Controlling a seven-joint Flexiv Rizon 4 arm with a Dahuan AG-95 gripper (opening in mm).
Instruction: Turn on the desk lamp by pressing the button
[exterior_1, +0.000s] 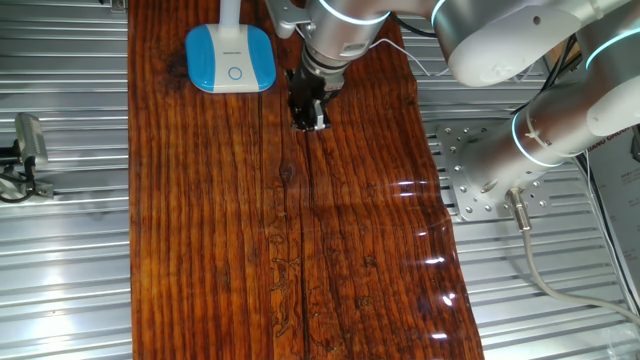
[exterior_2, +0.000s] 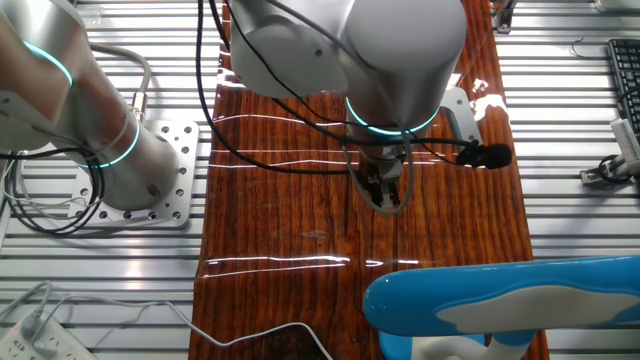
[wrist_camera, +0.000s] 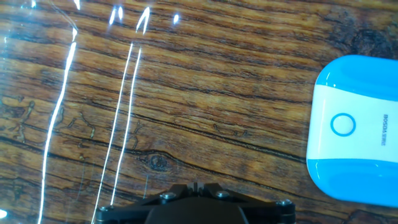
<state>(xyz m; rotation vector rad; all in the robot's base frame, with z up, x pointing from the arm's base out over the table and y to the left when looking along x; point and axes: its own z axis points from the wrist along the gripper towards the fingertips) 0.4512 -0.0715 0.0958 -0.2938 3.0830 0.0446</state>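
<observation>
Button (exterior_1: 234, 72) on the desk lamp (exterior_1: 230, 58) lies at ten o'clock from the end effector (exterior_1: 309, 122), near but apart. Its fingers are closed.

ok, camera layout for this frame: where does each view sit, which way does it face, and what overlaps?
One fixed view: high above, looking down the striped dark wooden tabletop; silver arm, end effector beside the blue-and-white desk lamp base.
The other fixed view: opposite end, high above the lamp's blue-and-white head, facing the arm.
Hand view: on the hand, looking down at wood, lamp base and ringed button; black mount shows.
Shared: the lamp and tabletop appear in all three.
</observation>
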